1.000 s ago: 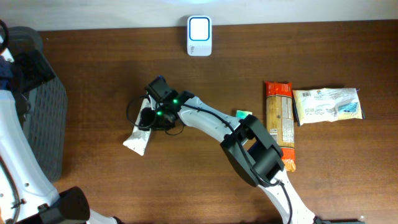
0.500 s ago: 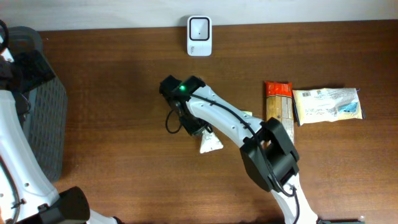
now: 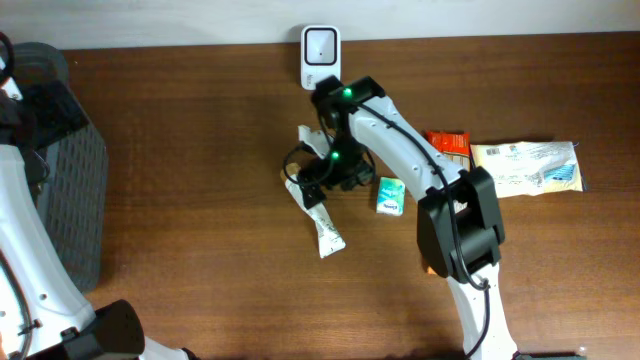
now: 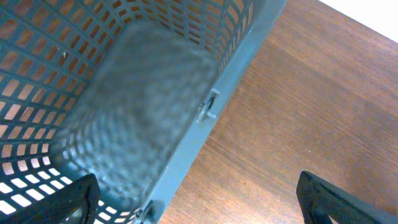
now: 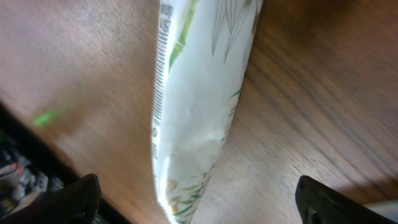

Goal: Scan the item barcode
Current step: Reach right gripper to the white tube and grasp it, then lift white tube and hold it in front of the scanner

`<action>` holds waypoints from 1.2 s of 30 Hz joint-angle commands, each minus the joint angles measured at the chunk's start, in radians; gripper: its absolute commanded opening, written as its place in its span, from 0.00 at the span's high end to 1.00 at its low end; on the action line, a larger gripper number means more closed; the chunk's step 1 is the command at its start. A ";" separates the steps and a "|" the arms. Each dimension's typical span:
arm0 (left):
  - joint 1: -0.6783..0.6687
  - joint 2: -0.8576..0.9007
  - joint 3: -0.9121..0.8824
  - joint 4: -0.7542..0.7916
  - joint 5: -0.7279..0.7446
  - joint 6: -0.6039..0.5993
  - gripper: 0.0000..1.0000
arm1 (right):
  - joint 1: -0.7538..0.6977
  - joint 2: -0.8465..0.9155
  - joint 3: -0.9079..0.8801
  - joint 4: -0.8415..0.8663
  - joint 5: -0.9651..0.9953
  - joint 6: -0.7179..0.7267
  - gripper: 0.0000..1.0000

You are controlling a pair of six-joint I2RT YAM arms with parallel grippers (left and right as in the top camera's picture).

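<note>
My right arm (image 3: 400, 150) covers part of the orange packet (image 3: 447, 143), and the white pouch (image 3: 325, 235) blurs in my right wrist view (its print too soft to read). My right gripper (image 3: 318, 178) reaches over mid-table, jaws wide. The pouch lies free on the table (image 3: 180, 120), below the scanner (image 3: 320, 57). My left gripper (image 4: 199, 202) hangs wide open over the basket (image 4: 205, 143) rim, bare wood beside it

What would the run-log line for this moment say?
right gripper open over white leaf-printed plastic pouch | pouch on brown wooden table, ungripped | left gripper open above grey plastic mesh basket
</note>
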 commanded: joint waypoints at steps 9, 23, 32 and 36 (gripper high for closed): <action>0.003 -0.006 0.006 -0.001 -0.003 0.016 0.01 | 0.012 -0.019 -0.214 0.150 -0.152 -0.062 0.96; 0.003 -0.006 0.006 -0.002 -0.003 0.016 0.01 | -0.289 -0.414 0.148 0.076 -0.622 -0.059 0.96; 0.003 -0.006 0.006 -0.002 -0.003 0.016 0.01 | 0.015 -0.320 0.356 0.563 0.861 -0.031 0.96; 0.003 -0.006 0.006 -0.002 -0.003 0.016 0.01 | -0.013 -0.033 0.356 0.862 1.126 -0.283 0.96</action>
